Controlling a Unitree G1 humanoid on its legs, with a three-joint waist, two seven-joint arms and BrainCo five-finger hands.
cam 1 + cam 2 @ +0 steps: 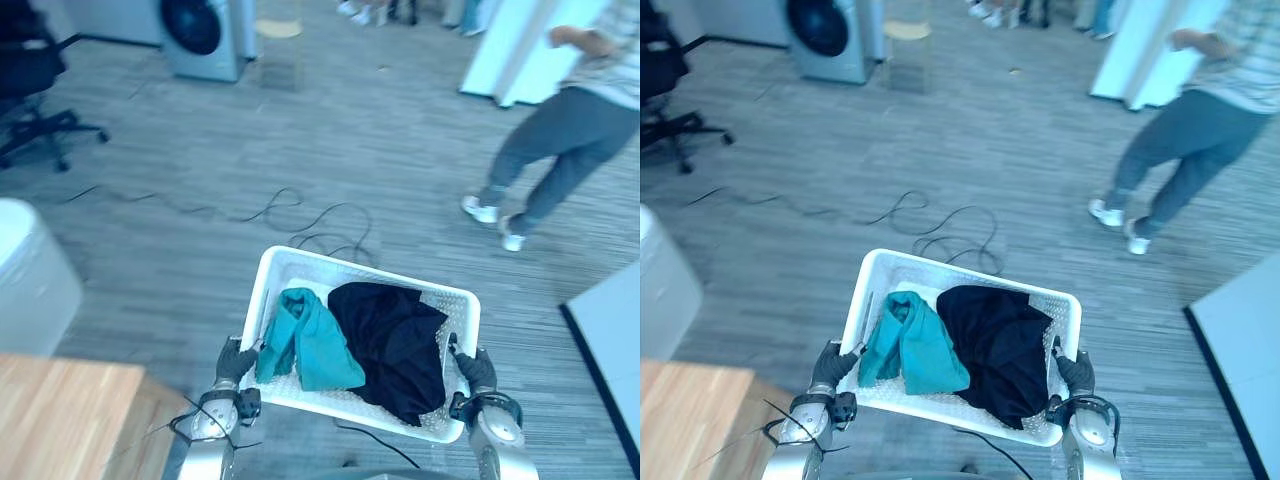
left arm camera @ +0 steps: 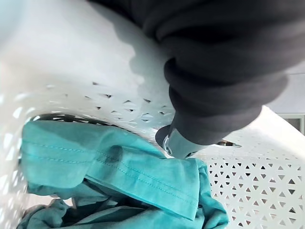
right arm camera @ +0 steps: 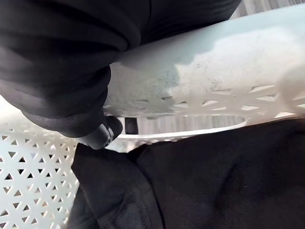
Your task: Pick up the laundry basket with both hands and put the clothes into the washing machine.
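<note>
Presently judged to be at the carry step: lift done, loading not yet begun. Noted the washing machine (image 1: pixel 200 35) at far left, well apart from the load. Found the laundry basket (image 1: pixel 300 262) near, held between both hands and apparently clear of the floor. Recorded the black garment (image 1: pixel 395 345) in its right half and the teal garment (image 1: pixel 310 345) in its left half, touching each other. Found the left hand (image 1: pixel 236 360) curled round the left rim and the right hand (image 1: pixel 476 368) curled round the right rim. Expect to need a turn and walk toward far left with the basket kept level, minding the person (image 1: pixel 560 150) at far right. Found the machine's door apparently shut, though its top is cut off. Could see little of the fingers behind dark covers and basket wall, bar one fingertip (image 2: pixel 175 143) hooked inside.
</note>
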